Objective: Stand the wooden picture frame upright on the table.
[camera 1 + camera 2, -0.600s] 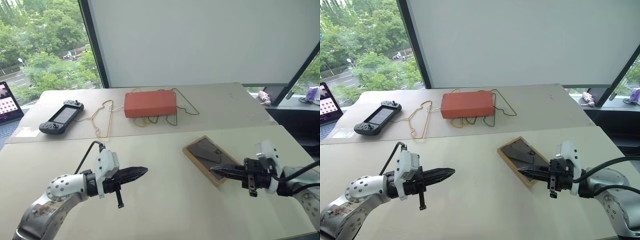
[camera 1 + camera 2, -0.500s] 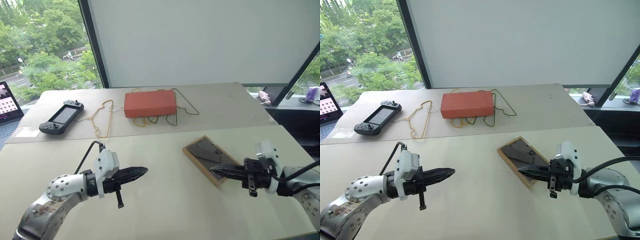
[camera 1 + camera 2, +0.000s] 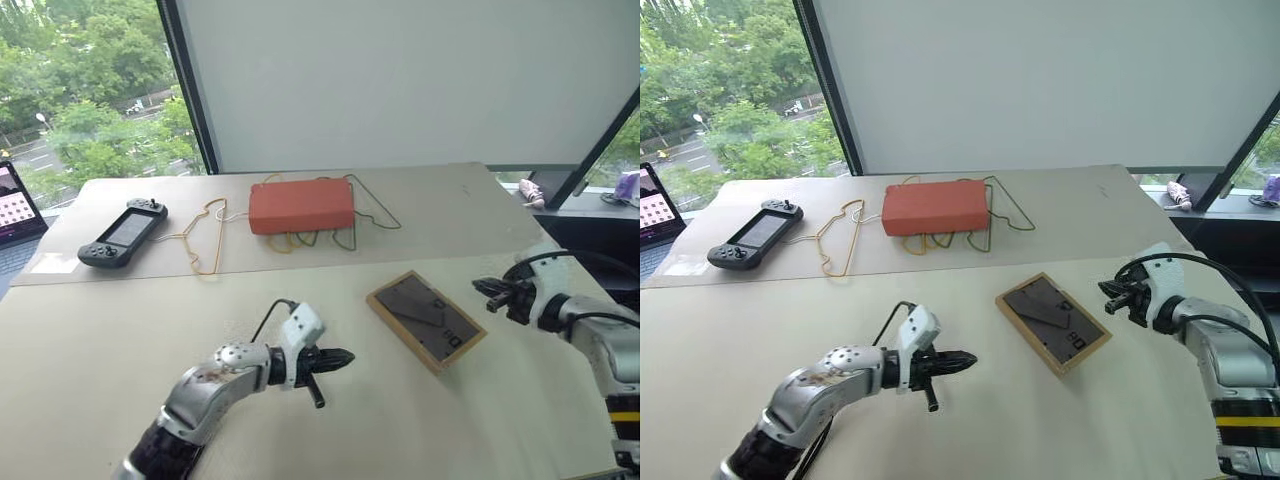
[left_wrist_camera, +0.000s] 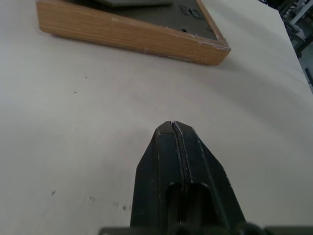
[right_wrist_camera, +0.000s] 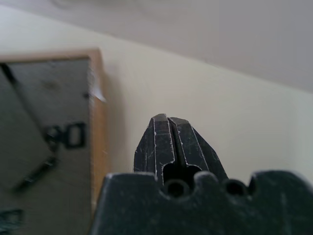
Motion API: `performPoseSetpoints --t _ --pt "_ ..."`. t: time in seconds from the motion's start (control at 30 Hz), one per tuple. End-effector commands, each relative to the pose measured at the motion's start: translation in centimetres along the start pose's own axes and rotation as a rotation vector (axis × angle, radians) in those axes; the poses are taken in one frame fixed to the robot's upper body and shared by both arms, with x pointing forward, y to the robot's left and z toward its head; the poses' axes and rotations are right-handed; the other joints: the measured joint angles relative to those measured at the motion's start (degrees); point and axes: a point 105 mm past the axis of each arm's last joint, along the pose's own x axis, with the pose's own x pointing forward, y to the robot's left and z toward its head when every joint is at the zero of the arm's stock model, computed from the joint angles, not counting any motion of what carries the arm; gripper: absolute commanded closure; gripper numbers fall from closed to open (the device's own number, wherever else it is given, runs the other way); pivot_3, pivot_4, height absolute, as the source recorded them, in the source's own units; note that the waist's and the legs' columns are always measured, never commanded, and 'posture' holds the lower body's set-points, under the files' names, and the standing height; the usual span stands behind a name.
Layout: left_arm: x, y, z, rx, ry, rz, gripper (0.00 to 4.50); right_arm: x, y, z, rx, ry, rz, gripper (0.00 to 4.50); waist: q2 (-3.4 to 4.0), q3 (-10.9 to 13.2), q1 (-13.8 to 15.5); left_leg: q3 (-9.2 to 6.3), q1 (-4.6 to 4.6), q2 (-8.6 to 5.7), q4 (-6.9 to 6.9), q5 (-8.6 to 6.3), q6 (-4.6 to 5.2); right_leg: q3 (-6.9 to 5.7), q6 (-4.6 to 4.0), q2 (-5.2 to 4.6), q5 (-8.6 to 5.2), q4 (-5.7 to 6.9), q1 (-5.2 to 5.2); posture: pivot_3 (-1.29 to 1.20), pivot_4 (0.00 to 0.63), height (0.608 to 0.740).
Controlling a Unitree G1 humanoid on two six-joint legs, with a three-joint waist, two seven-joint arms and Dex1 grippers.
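The wooden picture frame (image 3: 426, 320) lies flat, back side up, on the near desk (image 3: 110, 340), angled to its edges with bare surface all around it. The left gripper (image 3: 345, 357), fingers pressed together and empty, points at the frame's near-left edge without touching. The right gripper (image 3: 482, 286), also closed and empty, hangs clear beyond the frame's far right corner.

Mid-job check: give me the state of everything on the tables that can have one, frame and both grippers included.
wooden picture frame: lying flat on the table, back side up, stand folded in, not held.
left gripper: shut, empty, just short of the frame.
right gripper: shut, empty, beside the frame, apart from it.
orange-red box: closed, flat, resting on wire hangers.
game controller: lying flat, screen dark.
laptop: open, screen lit.
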Motion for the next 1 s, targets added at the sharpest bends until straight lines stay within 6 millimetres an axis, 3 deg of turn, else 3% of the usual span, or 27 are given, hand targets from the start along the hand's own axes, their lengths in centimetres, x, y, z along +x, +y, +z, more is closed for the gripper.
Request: performPoseSetpoints --t 0.03,0.23,0.37,0.47,0.57,0.73,0.9,1.0 --pt "2.2 0.2 0.2 0.060 0.043 -0.018 4.46 0.3 -0.4 -0.3 -0.025 0.058 0.003 4.48 0.00 0.00 -0.04 0.06 -0.18 -0.03 0.06 0.02 0.02 0.03 0.01 -0.03 0.01 0.06 -0.17 0.00 0.150 0.740" --pt "7.7 -0.8 2.3 0.108 0.056 -0.045 4.46 0.7 2.3 -1.5 -0.068 0.152 0.177 4.48 0.02 -0.01 0.49 0.11 -0.37 -0.12 0.26 0.07 0.14 0.01 0.10 -0.12 0.06 0.07 -0.23 0.00 0.150 0.740" --pt "9.2 -1.5 2.6 0.122 0.079 -0.052 4.46 0.9 3.7 -1.3 -0.095 0.161 0.258 4.48 0.02 -0.01 0.34 0.14 -0.37 -0.10 0.27 0.05 0.16 0.06 0.12 -0.11 0.07 0.05 -0.25 0.00 0.150 0.740" --pt "8.9 -1.3 2.9 0.128 0.075 -0.047 4.46 1.1 5.0 -1.1 -0.123 0.163 0.311 4.48 0.02 -0.01 0.39 0.13 -0.35 -0.07 0.29 0.06 0.14 0.06 0.12 -0.09 0.07 0.09 -0.23 0.00 0.150 0.740" --pt "7.3 -0.1 2.5 0.126 0.089 -0.012 4.46 1.3 6.8 -1.2 -0.159 0.171 0.375 4.48 0.02 -0.01 0.04 0.13 -0.34 -0.06 0.35 0.06 0.14 0.08 0.12 -0.09 0.07 0.16 -0.24 0.00 0.150 0.740" --pt "1.2 2.2 0.2 0.081 0.166 0.082 4.46 1.8 10.3 -0.9 -0.176 0.155 0.441 4.48 0.03 -0.02 -1.79 0.09 -0.19 0.16 0.20 0.09 0.09 0.15 0.11 0.13 0.07 0.28 -0.32 0.00 0.150 0.740" --pt "-4.5 2.5 -2.6 0.046 0.268 0.146 4.46 2.3 12.2 -0.5 -0.148 0.123 0.440 4.48 0.03 -0.04 -2.62 0.04 0.07 0.22 -0.03 0.13 0.01 0.19 0.08 0.15 0.09 0.32 -0.26 0.00 0.150 0.740" --pt "-6.1 2.3 -3.3 0.039 0.294 0.173 4.46 2.6 13.1 -0.3 -0.122 0.105 0.438 4.48 0.00 -0.05 -2.69 0.04 0.19 0.23 -0.07 0.13 0.01 0.18 0.05 0.16 0.11 0.33 -0.20 0.00 0.150 0.740"
